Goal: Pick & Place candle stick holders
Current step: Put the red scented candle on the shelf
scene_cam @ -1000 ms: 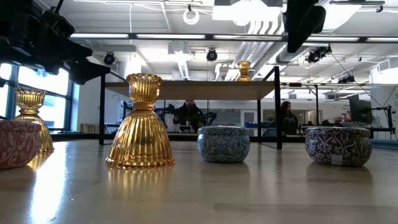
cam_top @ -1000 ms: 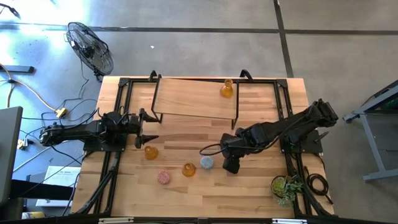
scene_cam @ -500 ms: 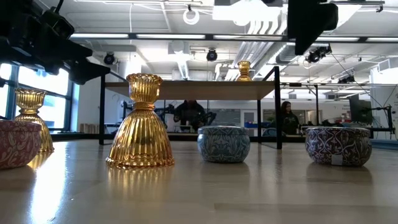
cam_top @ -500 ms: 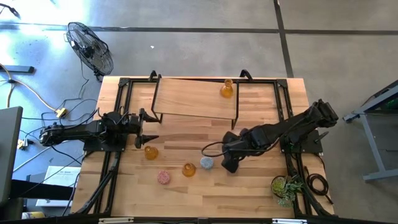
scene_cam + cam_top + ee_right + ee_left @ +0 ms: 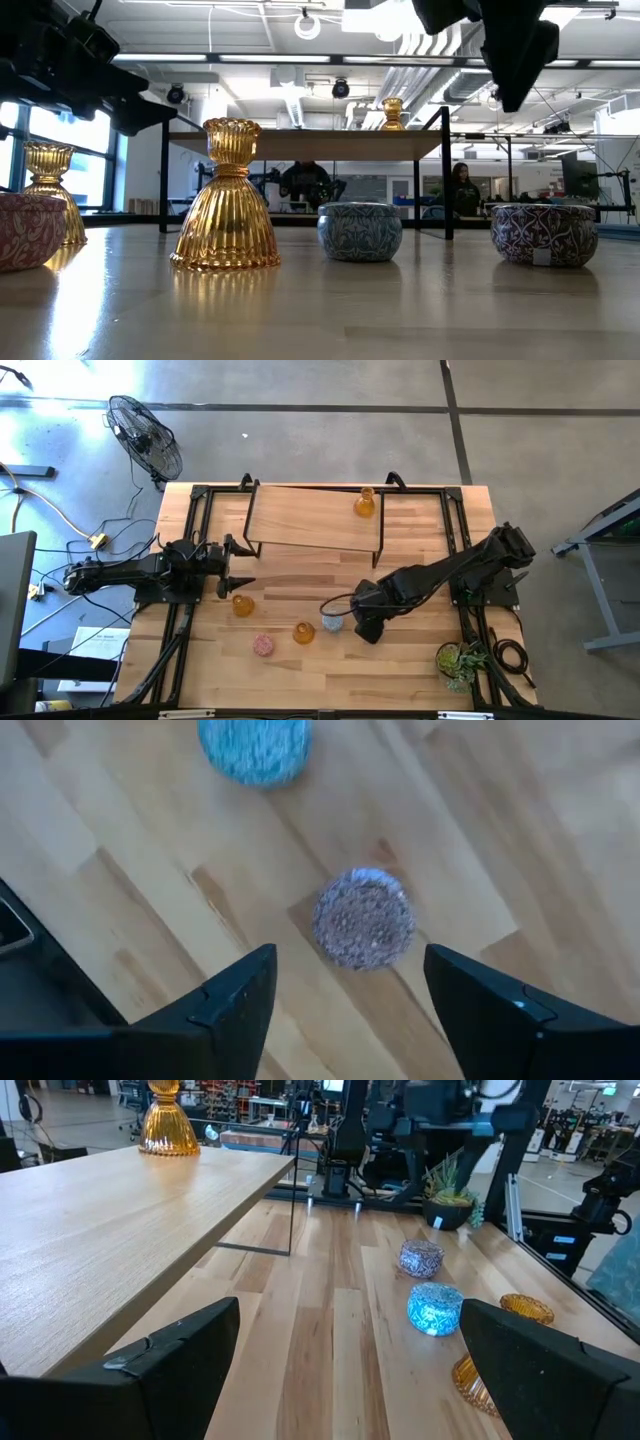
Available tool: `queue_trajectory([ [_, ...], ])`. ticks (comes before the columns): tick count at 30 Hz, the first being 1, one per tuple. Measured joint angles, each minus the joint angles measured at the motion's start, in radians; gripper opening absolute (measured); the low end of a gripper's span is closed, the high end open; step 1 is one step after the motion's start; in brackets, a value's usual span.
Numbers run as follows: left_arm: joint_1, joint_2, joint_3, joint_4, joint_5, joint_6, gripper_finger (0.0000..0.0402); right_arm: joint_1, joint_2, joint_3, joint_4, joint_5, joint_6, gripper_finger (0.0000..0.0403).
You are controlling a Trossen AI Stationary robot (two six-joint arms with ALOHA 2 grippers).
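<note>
The mauve holder [image 5: 364,917] sits directly beneath our right pincer [image 5: 345,1005], whose fingers gape wide astride it, ready to descend.

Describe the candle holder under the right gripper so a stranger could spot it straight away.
Find the raised wooden shelf at the table's back, then the right gripper hanging open over the boards before it. Directly below sits the mauve holder: low, round, patterned, beside the light blue holder.
</note>
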Motion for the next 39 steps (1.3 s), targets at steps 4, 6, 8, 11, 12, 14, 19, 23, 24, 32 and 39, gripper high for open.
queue_trajectory([
  [4, 0.000, 0.000, 0.000, 0.000, 0.000, 0.000, 0.0374, 0.000, 0.007, 0.000, -0.001, -0.011, -0.010, 0.0286],
  [6, 0.000, 0.000, 0.000, 0.000, 0.000, 0.000, 0.0374, 0.000, 0.008, 0.000, 0.012, -0.011, -0.019, 0.0307],
  [8, 0.000, 0.000, 0.000, 0.000, 0.000, 0.000, 0.0374, 0.000, 0.008, 0.000, 0.020, -0.007, -0.026, 0.0331],
  [11, 0.000, 0.000, 0.000, 0.000, 0.000, 0.000, 0.0374, 0.000, 0.008, 0.000, 0.016, 0.004, -0.058, 0.0364],
  [12, 0.000, 0.000, 0.000, 0.000, 0.000, 0.000, 0.0374, 0.003, 0.008, 0.000, 0.014, 0.011, -0.069, 0.0373],
  [14, 0.000, 0.000, 0.000, 0.000, 0.000, 0.000, 0.0374, 0.007, 0.008, 0.000, -0.001, 0.017, -0.071, 0.0387],
  [19, 0.000, 0.000, 0.000, 0.000, 0.000, 0.000, 0.0374, 0.017, 0.013, 0.000, -0.038, 0.004, -0.016, 0.0399],
  [23, 0.000, 0.000, 0.000, 0.000, 0.000, 0.000, 0.0374, 0.019, 0.037, 0.000, -0.036, -0.012, -0.036, 0.0397],
  [24, 0.000, 0.000, 0.000, 0.000, 0.000, 0.000, 0.0374, 0.019, 0.048, 0.000, -0.031, -0.014, -0.043, 0.0398],
  [32, 0.000, 0.000, 0.000, 0.000, 0.000, 0.000, 0.0374, 0.031, 0.081, 0.000, -0.036, 0.019, -0.040, 0.0397],
  [39, 0.000, 0.000, 0.000, 0.000, 0.000, 0.000, 0.0374, 0.040, 0.081, 0.000, -0.035, 0.082, -0.046, 0.0397],
])
